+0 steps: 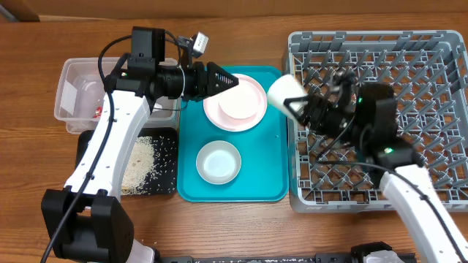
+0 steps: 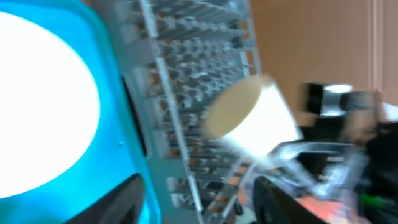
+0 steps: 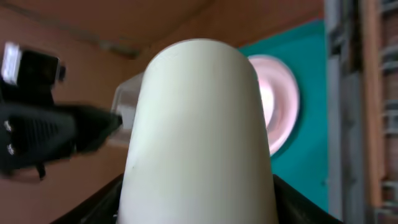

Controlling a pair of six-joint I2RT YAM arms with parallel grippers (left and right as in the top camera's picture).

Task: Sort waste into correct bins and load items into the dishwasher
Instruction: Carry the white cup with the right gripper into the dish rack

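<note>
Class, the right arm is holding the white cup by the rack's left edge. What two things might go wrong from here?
1. The cup sits tilted in the right gripper, over the dish rack's left wall. Released here, it may tip onto the teal tray rather than seat among the pegs.
2. The left gripper hovers over the plate, close to the cup, so the arms might collide.

A blurred white cup point(image 2: 255, 118) hangs tilted before the grey rack point(image 2: 186, 74), beside the teal tray point(image 2: 121, 124).
</note>
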